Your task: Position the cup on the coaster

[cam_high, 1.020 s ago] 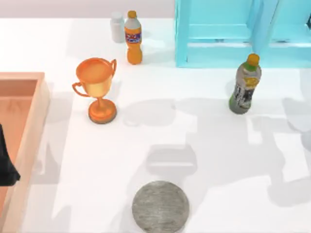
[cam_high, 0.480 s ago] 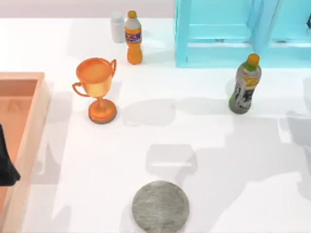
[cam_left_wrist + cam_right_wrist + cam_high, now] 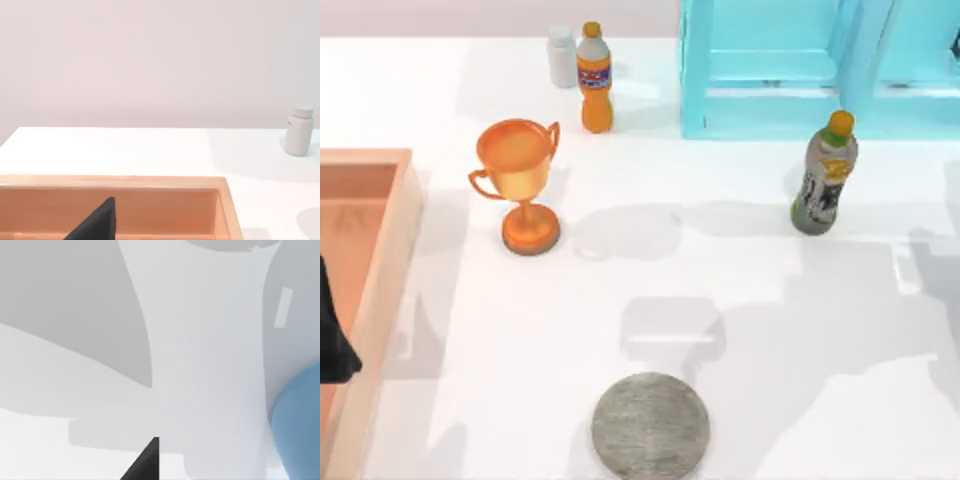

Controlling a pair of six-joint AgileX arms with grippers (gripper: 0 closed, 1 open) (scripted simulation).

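Right wrist view: light-blue cup [image 3: 300, 425] just beside my right gripper, finger state unclear. Cup likely light, rigid, smooth; grasp rim wall. Coaster [image 3: 650, 425] bare. Left arm parked over wooden tray [image 3: 370, 260].

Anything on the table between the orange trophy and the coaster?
No. In the top view the stretch from the orange trophy down to the coaster is bare white table, crossed only by shadows.

Cup [image 3: 300, 425] cut by frame edge
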